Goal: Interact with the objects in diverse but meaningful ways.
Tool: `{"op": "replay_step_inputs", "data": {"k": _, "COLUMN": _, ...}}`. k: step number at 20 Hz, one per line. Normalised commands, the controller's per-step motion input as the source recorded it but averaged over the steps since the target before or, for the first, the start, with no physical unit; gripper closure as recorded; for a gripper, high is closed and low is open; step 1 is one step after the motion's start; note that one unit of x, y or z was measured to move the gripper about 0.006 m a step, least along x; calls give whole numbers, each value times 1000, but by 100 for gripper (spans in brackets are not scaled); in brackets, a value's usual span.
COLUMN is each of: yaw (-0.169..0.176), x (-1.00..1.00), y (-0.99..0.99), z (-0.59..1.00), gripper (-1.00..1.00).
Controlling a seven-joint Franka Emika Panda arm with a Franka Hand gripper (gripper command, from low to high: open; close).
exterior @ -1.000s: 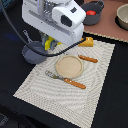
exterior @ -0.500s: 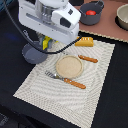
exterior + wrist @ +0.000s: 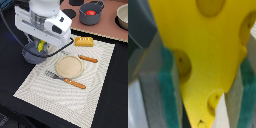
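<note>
Yellow cheese wedge (image 3: 210, 55) sits between the gripper (image 3: 208, 95) pads, clamped by the look of it, over the grey pan's edge on the exterior view's left.
Risk: the tapered wedge could squirt out of the teal pads (image 3: 170, 95) if lifted fast. Arm body only partly hides the grasp in the exterior view; tomato (image 3: 90, 12) in the grey pot (image 3: 91, 17), bread loaf (image 3: 83, 41), plate (image 3: 68, 66) all untouched.

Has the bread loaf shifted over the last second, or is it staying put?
No. The bread loaf sits in the same spot at the placemat's far edge, just beyond the plate.
</note>
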Motion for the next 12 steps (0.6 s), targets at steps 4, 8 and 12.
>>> {"op": "replay_step_inputs", "data": {"k": 4, "yaw": 1, "x": -899, "y": -173, "z": -121, "gripper": 100}}
{"op": "replay_step_inputs", "data": {"k": 8, "yaw": 0, "x": -619, "y": -234, "z": -30, "gripper": 100}}
{"op": "replay_step_inputs", "data": {"k": 12, "yaw": 5, "x": -159, "y": -120, "z": 251, "gripper": 100}}
